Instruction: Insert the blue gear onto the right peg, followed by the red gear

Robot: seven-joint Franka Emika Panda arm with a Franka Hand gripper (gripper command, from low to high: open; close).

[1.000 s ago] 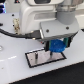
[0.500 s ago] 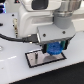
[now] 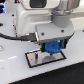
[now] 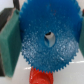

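The flat round blue plastic gear sits pinched in the claw, just above the dark-edged light flat base. Only the wrist view shows the round red plastic gear under it.

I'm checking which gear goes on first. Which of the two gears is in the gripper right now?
The blue gear: it sits between the gripper fingers above the dark-edged light base plate. The red gear only peeks out beyond its toothed edge, ungripped.
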